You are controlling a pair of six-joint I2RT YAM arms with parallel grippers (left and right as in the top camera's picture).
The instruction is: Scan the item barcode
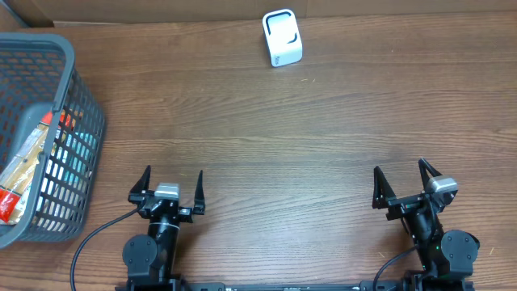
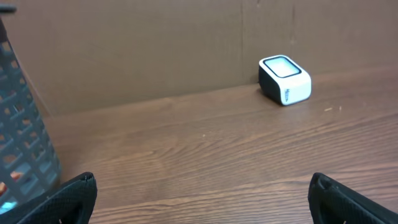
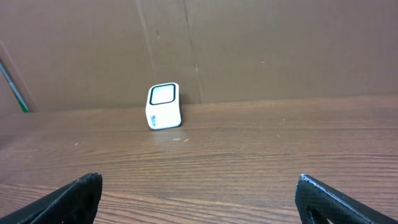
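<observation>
Sitting along the bottom edge of the overhead frame, the left hand (image 1: pixel 173 173) at lower left and the right hand (image 1: pixel 399 167) at lower right both have their fingers spread fully wide, with nothing between them. Bare wooden bench (image 1: pixel 266 137) fills the middle of the frame. At the left edge stands a grey mesh basket (image 1: pixel 90 129) holding packets (image 1: pixel 24 159), one tan, one red, and something teal showing through the mesh; no barcode can be made out. Farthest off, at top centre, the white scanner (image 1: pixel 283 38) stands on the bench, well apart from basket and hands, just before the cardboard wall (image 2: pixel 155 50).
</observation>
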